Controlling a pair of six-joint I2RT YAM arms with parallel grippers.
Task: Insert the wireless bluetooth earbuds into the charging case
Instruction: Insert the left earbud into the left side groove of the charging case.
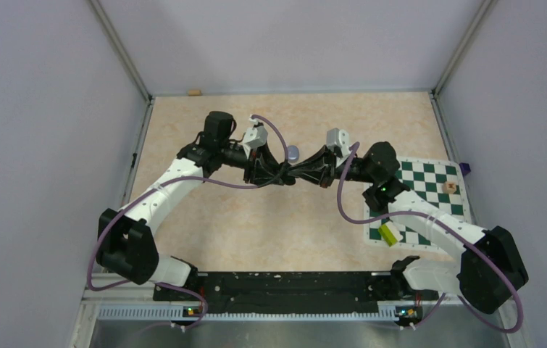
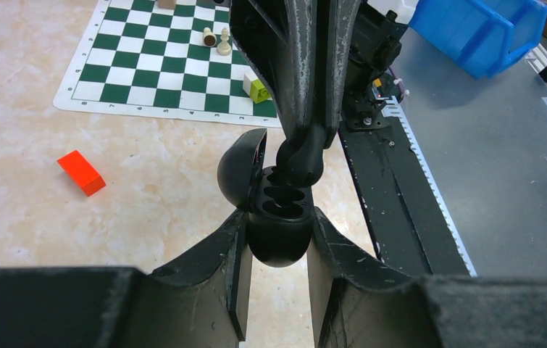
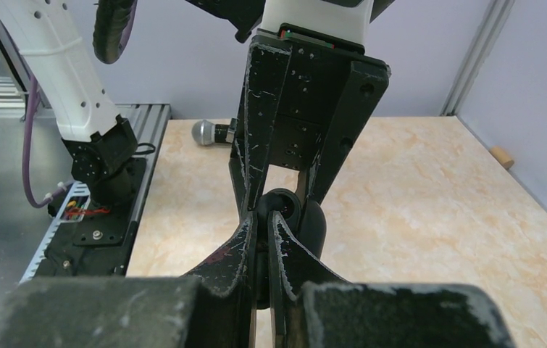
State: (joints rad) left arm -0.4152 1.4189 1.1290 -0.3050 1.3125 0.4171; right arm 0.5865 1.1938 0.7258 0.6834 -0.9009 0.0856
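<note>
My left gripper (image 2: pixel 279 225) is shut on the black charging case (image 2: pixel 277 243), with one finger on each side of its rounded body. The lid (image 2: pixel 241 170) stands open to the left, and two dark cavities show in the case's top. My right gripper (image 2: pixel 306 141) reaches in from the far side, shut on a black earbud (image 2: pixel 301 158) that rests at the case's far cavity. In the right wrist view my right gripper (image 3: pixel 261 217) is nearly closed, with the case (image 3: pixel 288 210) just beyond it between the left gripper's fingers (image 3: pixel 252 167). From above, both grippers meet mid-table (image 1: pixel 301 172).
A lilac rounded object (image 1: pixel 293 152) lies just behind the grippers. A red block (image 2: pixel 82 172) lies on the table. On the right, the chessboard mat (image 1: pixel 429 196) carries a yellow-green block (image 1: pixel 387 233) and chess pieces (image 2: pixel 223 40). A microphone (image 3: pixel 212 132) lies by the left arm's base.
</note>
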